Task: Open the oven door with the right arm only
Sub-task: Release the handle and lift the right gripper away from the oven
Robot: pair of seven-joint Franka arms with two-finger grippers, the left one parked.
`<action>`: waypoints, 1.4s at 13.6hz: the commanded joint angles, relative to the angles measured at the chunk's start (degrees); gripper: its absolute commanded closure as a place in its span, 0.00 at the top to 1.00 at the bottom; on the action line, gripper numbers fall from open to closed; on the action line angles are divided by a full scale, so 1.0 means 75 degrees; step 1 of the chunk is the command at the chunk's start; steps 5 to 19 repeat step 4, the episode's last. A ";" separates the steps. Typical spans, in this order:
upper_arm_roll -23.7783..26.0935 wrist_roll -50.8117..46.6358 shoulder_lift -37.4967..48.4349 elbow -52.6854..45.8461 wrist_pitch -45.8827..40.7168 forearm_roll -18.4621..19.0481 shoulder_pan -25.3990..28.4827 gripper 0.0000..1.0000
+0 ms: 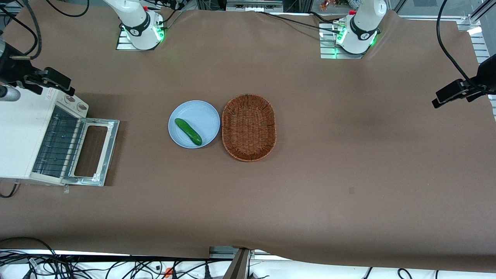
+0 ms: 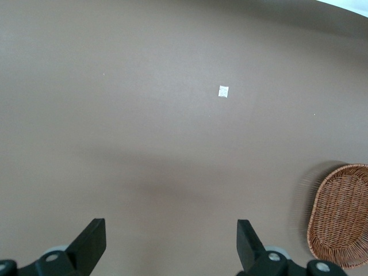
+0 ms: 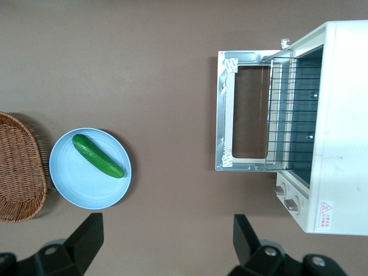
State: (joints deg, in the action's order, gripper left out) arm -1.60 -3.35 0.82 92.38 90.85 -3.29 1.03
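The white toaster oven point(image 1: 19, 131) stands at the working arm's end of the table. Its oven door point(image 1: 111, 136) lies folded down flat in front of it, bare metal inner frame up, and the wire rack point(image 1: 58, 143) inside shows. In the right wrist view the oven door point(image 3: 225, 115) lies open in front of the oven point(image 3: 345, 115). The right arm's black gripper point(image 1: 58, 80) hangs high above the oven's knob end, touching nothing. In its wrist view the gripper point(image 3: 167, 224) is open and empty, its fingers point(image 3: 86, 233) wide apart above bare table.
Two round knobs point(image 1: 75, 102) sit beside the oven opening. A light blue plate point(image 1: 182, 116) with a green cucumber point(image 1: 188, 131) lies mid-table, and a brown wicker basket point(image 1: 248, 127) lies beside it. The plate point(image 3: 69, 184) and basket point(image 3: 17, 172) also show in the right wrist view.
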 commanded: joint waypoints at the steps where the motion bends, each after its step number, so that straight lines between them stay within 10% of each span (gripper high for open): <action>1: -0.0243 0.0038 0.0020 -0.0047 0.0028 -0.0217 -0.0009 1.00; 19: -0.0220 0.0072 -0.0039 -0.0212 -0.0042 -0.0100 0.0003 1.00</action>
